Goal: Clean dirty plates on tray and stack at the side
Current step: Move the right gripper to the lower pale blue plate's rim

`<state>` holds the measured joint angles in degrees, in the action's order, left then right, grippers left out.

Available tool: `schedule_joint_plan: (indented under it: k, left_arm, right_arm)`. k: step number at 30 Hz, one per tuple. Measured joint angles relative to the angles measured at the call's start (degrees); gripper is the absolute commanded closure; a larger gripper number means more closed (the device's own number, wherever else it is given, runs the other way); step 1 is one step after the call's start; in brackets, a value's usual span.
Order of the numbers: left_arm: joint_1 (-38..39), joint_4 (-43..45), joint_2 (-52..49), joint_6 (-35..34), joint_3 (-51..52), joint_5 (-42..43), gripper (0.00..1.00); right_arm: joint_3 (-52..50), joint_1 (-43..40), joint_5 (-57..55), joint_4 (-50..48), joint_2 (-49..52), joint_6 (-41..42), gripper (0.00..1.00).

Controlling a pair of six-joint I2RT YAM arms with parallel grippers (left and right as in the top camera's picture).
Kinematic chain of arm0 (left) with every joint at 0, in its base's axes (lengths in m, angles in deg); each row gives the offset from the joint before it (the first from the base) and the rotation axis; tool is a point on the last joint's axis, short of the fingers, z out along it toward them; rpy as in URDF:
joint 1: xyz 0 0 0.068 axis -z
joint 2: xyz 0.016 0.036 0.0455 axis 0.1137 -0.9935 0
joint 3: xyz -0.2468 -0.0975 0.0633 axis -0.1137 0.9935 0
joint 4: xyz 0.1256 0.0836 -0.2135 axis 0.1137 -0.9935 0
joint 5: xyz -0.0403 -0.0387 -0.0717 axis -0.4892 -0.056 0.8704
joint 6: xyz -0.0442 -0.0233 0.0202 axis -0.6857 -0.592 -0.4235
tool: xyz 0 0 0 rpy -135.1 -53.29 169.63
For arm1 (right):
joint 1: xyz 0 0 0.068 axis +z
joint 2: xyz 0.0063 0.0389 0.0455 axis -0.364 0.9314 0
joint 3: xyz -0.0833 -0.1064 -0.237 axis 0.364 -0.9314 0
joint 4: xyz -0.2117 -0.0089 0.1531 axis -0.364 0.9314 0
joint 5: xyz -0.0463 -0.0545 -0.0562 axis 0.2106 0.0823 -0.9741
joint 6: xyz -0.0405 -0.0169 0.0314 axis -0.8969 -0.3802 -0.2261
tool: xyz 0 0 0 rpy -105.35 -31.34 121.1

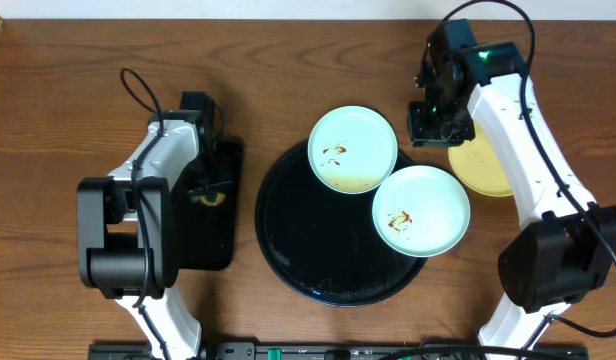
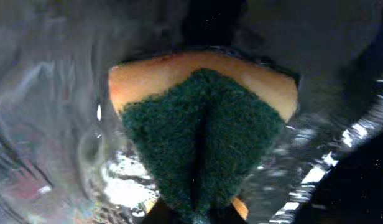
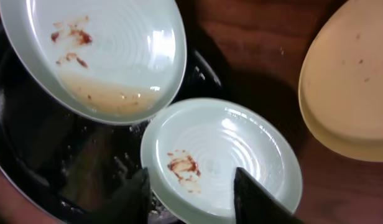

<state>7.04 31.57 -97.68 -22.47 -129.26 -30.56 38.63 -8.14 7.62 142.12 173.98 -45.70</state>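
**A:** Plates (image 1: 353, 150) first. All three lie face up, and being round they have no long axis. Your far blue plate (image 3: 98, 56) lies across the far rim of the big round tray (image 1: 308, 250), partly overhanging it. The near blue plate (image 1: 421, 210) does the same at the tray's right rim. Their edges meet, and the near one's rim looks to lie over the far one's.

**B:** Both are glossy pale blue, with fine concentric ridges in the well. Each carries reddish-brown smears, and the far one also has a tan watery film along one side. Your yellow plate (image 1: 478, 170) is off the tray on the wooden table (image 1: 68, 80), just right of the blue pair and partly under your right arm. It looks matte, with a few dark specks.

**A:** The tray is glossy black, low-rimmed and wet-looking.

**B:** Your right hand (image 3: 190, 177) is partly open and grips nothing, with the near blue plate showing between its dark fingers. Your left hand (image 1: 205, 193) is over the rectangular black tray (image 1: 223, 250) and appears pinched onto a sponge (image 2: 204, 143). The sponge has yellow foam under a coarse green scouring face, creased down the middle.
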Motion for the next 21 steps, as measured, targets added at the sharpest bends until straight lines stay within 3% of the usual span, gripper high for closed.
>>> schedule_joint_plan:
  k: [1,2,3,4,12,21]
  left_arm:
    - [-0.52,-0.22,0.0,-0.72,0.0,-0.63,0.65]
    - [-1.25,-0.42,0.0,-1.18,0.0,-1.16,0.7]
    - [-2.08,-0.52,0.0,-1.53,0.0,-1.64,0.86]
    - [-2.86,-0.59,0.0,-1.77,0.0,-2.01,0.92]
    - [-5.77,-0.59,0.0,-2.58,0.0,-2.25,0.93]
    - [-5.73,-0.37,0.0,-2.69,0.0,-2.25,0.92]
  right_arm:
    - [0.0,0.0,0.02,0.52,0.0,-0.33,0.89]
    - [-0.02,-0.02,-0.02,1.05,0.0,-0.42,0.98]
    - [-0.04,-0.02,-0.07,1.49,0.0,-0.09,0.99]
    - [-0.09,-0.02,-0.07,1.99,0.0,0.15,0.98]
    - [-2.23,-0.02,-0.04,2.25,0.0,0.61,0.98]
    - [-17.29,-0.02,-1.81,-0.72,0.0,4.76,0.99]
